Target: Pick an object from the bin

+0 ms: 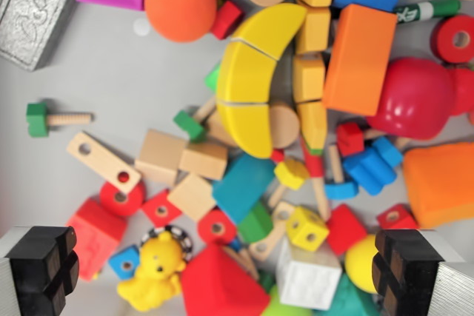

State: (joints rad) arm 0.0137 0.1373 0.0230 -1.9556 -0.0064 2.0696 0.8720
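Lowering the spread pincer squarely over the near red wooden pyramid block should avoid snagging the yellow teddy bear.

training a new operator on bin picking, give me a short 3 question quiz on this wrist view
1. True or false: the gripper is shut on the yellow banana.
2. Which thing lies alone on bare bin floor, apart from the pile? A) the orange ball B) the green-headed wooden bolt C) the red dome
3. Fill in: the yellow teddy bear lies near the gripper finger on the wrist view's ____.

Key: 1 false, the fingers stand wide apart and hold nothing. 2 B. 3 left.
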